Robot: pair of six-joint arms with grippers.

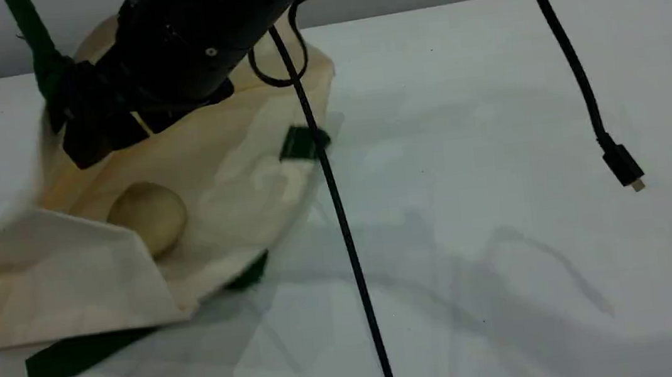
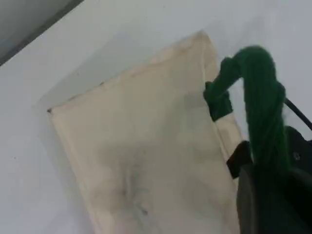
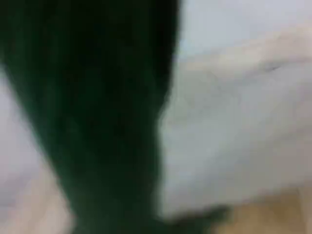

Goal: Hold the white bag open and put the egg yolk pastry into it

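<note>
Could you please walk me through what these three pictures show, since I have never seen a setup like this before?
Gladly. This is a robot with two arms working at a white table. The wide picture comes from a fixed camera looking down across the table; the other two come from small cameras mounted on each arm's wrist. On the table lies a white bag with its mouth held open, and a small round egg yolk pastry sits inside it. In the left wrist picture, the left end effector is shut on the bag's green rope handle, lifting it. The right wrist picture is too blurred to read: only something dark against pale cloth. The black cables hanging in front belong to the rig.
</note>
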